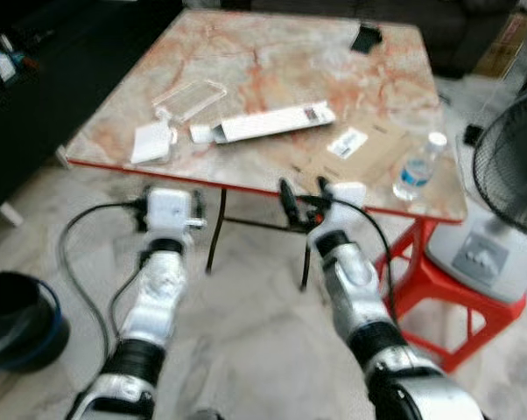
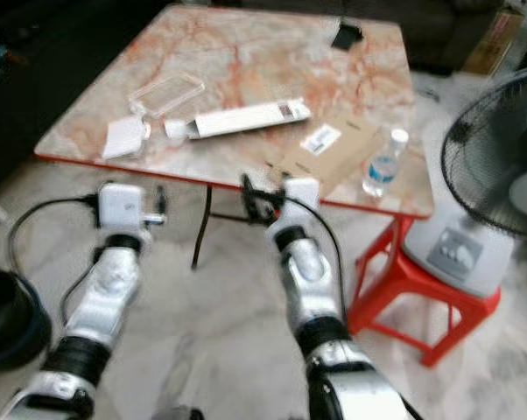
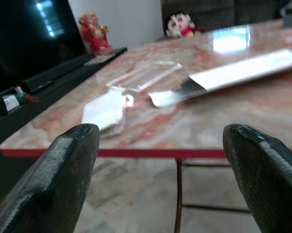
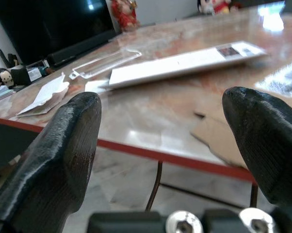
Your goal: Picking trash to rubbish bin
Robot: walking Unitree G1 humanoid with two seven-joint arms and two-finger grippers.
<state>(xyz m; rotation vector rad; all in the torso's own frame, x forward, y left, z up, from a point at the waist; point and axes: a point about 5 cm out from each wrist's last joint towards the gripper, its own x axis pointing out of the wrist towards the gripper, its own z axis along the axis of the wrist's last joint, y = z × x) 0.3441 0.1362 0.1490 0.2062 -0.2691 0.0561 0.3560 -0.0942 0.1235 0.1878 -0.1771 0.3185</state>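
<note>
Spread right gripper (image 1: 303,194) before table (image 1: 272,61)

Items counted: one table (image 1: 246,52), one long white box (image 1: 263,122), one clear tray (image 1: 189,94), one white packet (image 1: 151,143), one cardboard sheet (image 1: 368,153), one bottle (image 1: 418,166), one bin (image 1: 18,319), one fan (image 1: 509,166), one red stool (image 1: 439,297), two toys (image 3: 95,34) (image 3: 180,24).
</note>
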